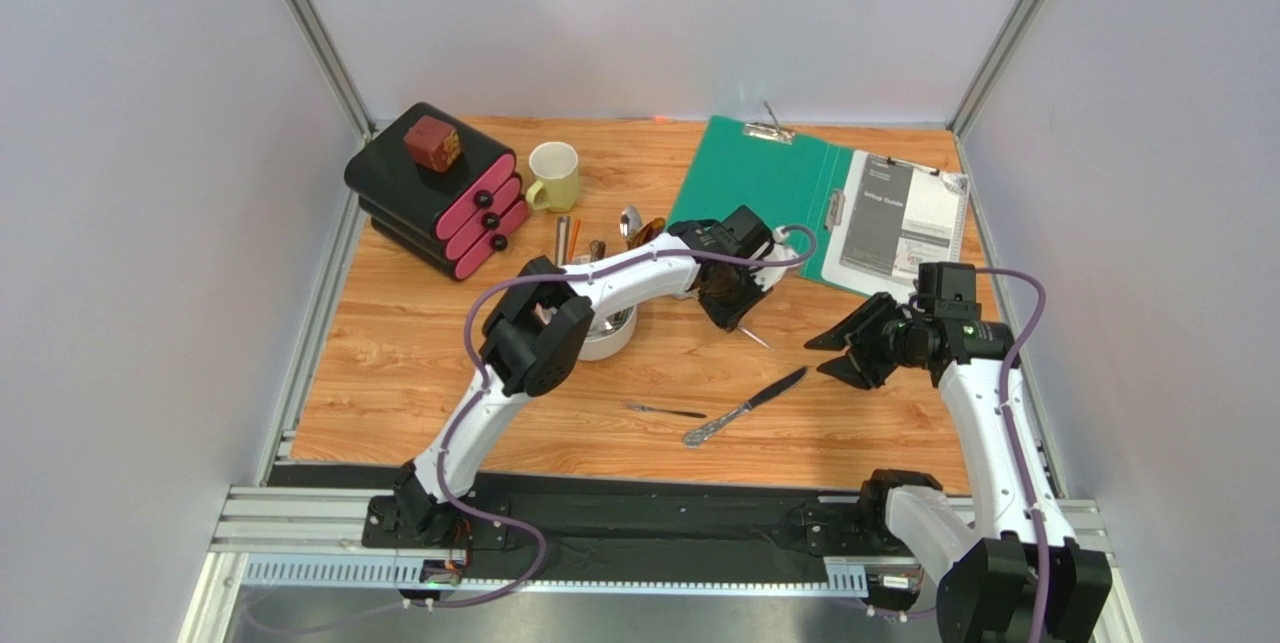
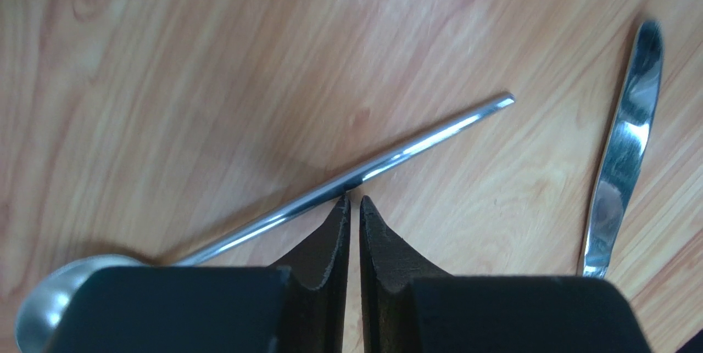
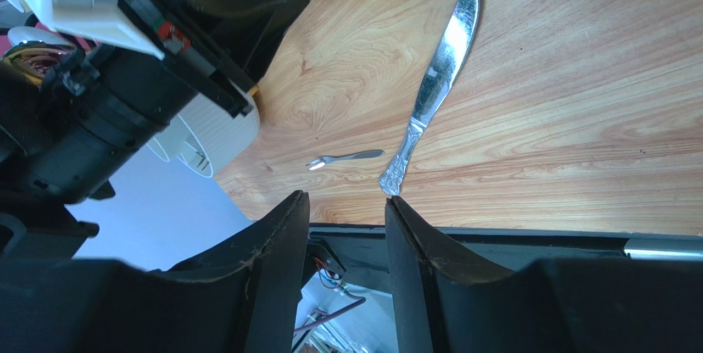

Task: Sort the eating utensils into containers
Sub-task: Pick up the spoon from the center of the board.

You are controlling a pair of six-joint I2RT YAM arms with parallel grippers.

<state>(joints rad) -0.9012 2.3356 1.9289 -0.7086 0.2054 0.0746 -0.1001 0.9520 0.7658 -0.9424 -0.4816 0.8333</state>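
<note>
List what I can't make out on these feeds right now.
- Top view: the white holder sits mostly under the left arm, so its compartments are hidden.
- Left wrist view: the spoon has its bowl cut off by the body of the left gripper. Whether the tips pinch its handle is unclear.
- Top view: the far utensils near the mug are too small to identify and partly behind the arm.

Holder (image 1: 612, 340) centre-left; several utensils (image 1: 624, 231) just behind, probably standing in it, hard to tell. Mug (image 1: 553, 175) behind those, drawer box (image 1: 436, 193) left of mug. Back right: folder (image 1: 759, 186), papers (image 1: 899, 223) on its right half. Spoon (image 2: 412, 145) right of holder. Knife (image 1: 747, 406) in front of spoon, fork (image 1: 666, 411) just left of knife, apart.
</note>
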